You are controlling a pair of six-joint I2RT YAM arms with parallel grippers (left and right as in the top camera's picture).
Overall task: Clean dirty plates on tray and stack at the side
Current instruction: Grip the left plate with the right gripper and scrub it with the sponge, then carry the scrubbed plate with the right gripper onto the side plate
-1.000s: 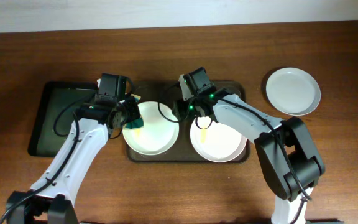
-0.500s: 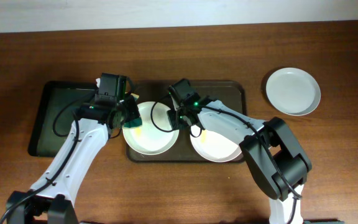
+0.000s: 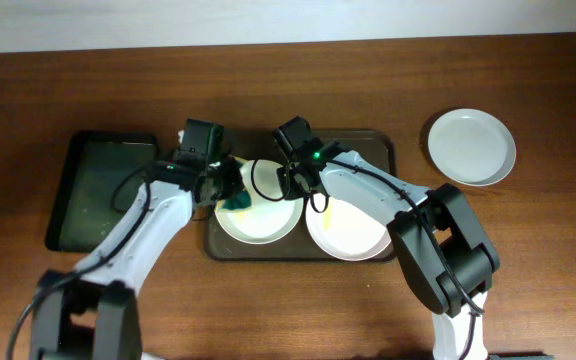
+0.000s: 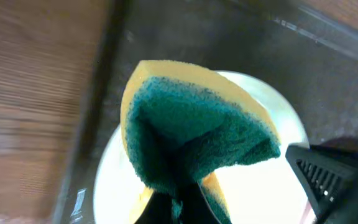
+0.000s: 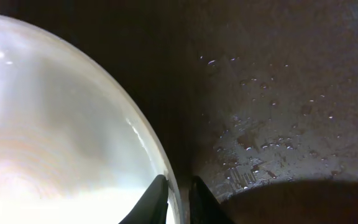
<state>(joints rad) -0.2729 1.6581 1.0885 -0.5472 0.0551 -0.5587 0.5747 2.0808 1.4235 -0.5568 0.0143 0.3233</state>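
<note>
Clamping a green-yellow sponge, left pincer holds it over the left plate in the tray. That plate's rim is straddled by right pincer. Alongside sits cream plate; white plate rests on counter, well right of tray.

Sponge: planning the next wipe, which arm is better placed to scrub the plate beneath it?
Left: the left pincer holds the sponge over that plate; the right pincer only straddles a rim.

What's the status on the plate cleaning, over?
Left end effector shut on yellow-green sponge, over pale round plate on dark brown rectangular tray. Right end effector straddling that plate's rim. Nothing in the way.
</note>
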